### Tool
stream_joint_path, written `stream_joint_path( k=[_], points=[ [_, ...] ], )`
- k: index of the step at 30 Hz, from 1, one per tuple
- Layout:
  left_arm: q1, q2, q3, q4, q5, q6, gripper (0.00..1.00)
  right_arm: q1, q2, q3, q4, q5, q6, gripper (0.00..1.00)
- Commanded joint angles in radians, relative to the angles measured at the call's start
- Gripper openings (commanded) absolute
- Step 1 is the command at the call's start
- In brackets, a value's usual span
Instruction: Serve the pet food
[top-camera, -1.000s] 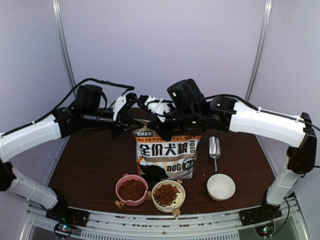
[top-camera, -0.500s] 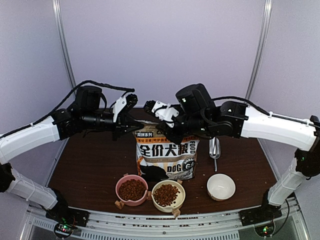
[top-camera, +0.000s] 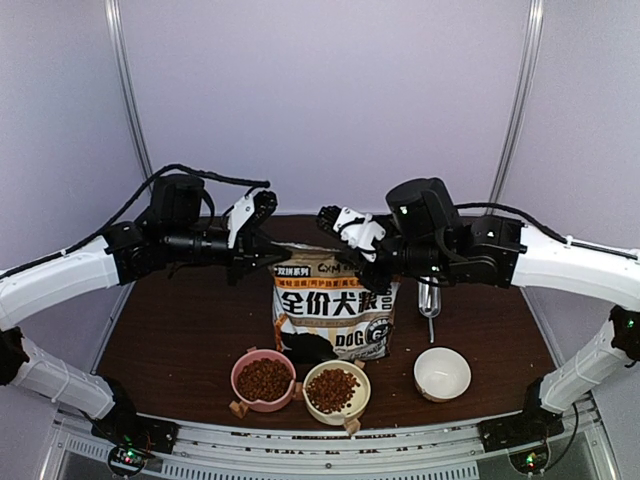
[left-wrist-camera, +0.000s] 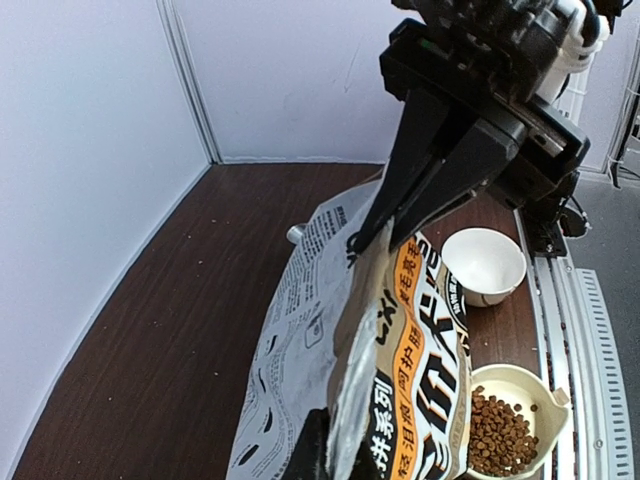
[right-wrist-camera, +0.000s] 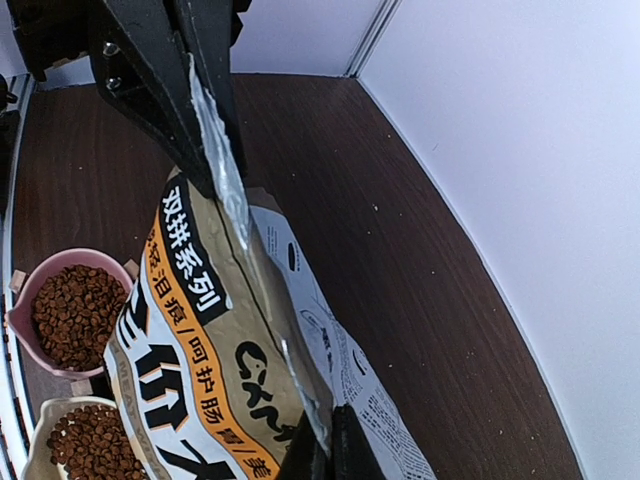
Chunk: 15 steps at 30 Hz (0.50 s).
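Note:
The kraft-brown pet food bag (top-camera: 330, 312) stands upright mid-table. My left gripper (top-camera: 270, 257) is shut on its top left corner, and my right gripper (top-camera: 358, 262) is shut on its top edge, right of the middle. The bag mouth is drawn into a flat seam between them. In the left wrist view my gripper (left-wrist-camera: 325, 452) pinches the bag edge (left-wrist-camera: 400, 340). In the right wrist view my gripper (right-wrist-camera: 328, 447) does the same on the bag (right-wrist-camera: 200, 330). Pet food (top-camera: 264, 380) fills a pink bowl (top-camera: 240, 366), and more kibble (top-camera: 333, 388) lies in a cream bowl (top-camera: 356, 403).
An empty white bowl (top-camera: 442, 372) sits at the front right of the bag. A metal scoop (top-camera: 429, 300) lies behind it, partly under the right arm. The three bowls line the near edge; white walls enclose the dark wooden table (top-camera: 180, 330).
My right arm has swung to the right, moving along the bag's top edge, and the bag has stayed in place. The left gripper has barely moved.

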<state>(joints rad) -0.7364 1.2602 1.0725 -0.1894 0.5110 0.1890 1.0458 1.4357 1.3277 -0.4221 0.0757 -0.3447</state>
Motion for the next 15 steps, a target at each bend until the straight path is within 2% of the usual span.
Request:
stream_joint_path(
  k=[1, 15],
  points=[
    [0.037, -0.076, -0.003, -0.001, -0.033, 0.001, 0.00, -0.105, -0.125, -0.082, -0.228, 0.254, 0.033, 0.02],
    [0.037, -0.074, -0.003, -0.001, -0.030, 0.001, 0.00, -0.158, -0.187, -0.122, -0.292, 0.345, 0.014, 0.06]
  ],
)
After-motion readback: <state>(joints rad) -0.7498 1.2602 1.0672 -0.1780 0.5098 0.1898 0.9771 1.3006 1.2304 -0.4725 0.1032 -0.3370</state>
